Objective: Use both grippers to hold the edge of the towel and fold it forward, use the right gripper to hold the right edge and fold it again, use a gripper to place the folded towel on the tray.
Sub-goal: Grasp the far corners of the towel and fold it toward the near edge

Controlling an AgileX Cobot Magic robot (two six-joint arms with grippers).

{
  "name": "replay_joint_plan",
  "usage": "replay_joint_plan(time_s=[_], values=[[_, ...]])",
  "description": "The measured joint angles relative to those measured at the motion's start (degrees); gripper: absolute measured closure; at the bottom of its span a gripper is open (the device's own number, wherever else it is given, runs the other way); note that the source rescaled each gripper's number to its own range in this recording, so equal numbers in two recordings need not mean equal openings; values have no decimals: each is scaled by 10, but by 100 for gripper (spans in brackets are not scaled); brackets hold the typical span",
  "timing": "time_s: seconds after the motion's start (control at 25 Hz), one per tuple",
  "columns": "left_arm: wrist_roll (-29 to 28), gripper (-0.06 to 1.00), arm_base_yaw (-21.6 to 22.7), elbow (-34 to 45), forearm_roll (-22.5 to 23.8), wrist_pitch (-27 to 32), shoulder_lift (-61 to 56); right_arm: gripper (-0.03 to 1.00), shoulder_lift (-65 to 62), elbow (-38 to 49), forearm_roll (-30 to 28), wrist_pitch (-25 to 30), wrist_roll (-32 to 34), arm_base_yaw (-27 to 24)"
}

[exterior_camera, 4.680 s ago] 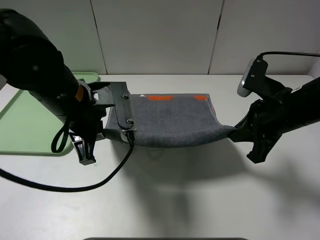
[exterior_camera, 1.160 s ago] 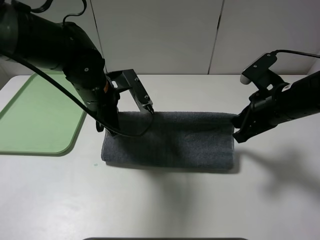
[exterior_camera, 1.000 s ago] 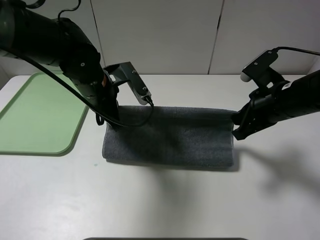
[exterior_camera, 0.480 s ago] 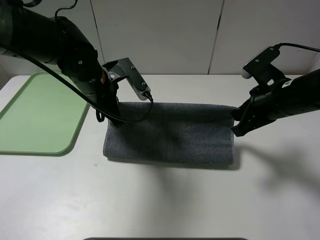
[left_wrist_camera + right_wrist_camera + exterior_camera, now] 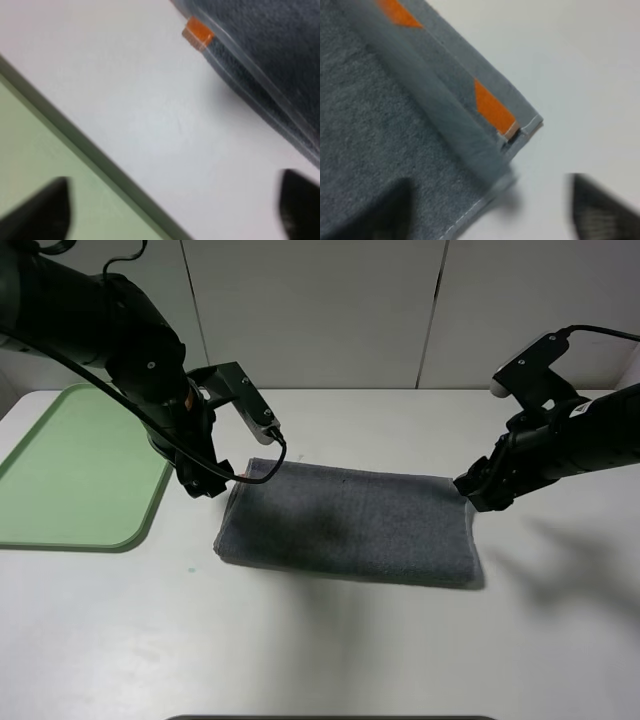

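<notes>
With the towel flat on the table and the left gripper spread clear beside it, bring the spread right gripper over the right edge and pinch all layers before folding

We see the towel as grey terry cloth, rough-napped and matt, with smoother orange patches at its hem. The table looks smooth, matt white; the tray looks like smooth green plastic.

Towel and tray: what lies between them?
Between towel and tray only bare table, in the left wrist view; the left gripper hangs above it.
</notes>
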Motion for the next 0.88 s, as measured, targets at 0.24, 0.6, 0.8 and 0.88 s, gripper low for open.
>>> replay_joint_plan(time_s=[0.24, 0.6, 0.8, 0.88], values=[[0, -5, 0, 0, 0, 0, 0, -3, 0, 0, 0, -11, 5, -1], [-12, -6, 0, 0, 0, 5, 0, -3, 0, 0, 1, -12, 5, -1], [-12, -6, 0, 0, 0, 6, 0, -3, 0, 0, 2, -12, 5, -1], [-12, -6, 0, 0, 0, 6, 0, -3, 0, 0, 2, -12, 5, -1]])
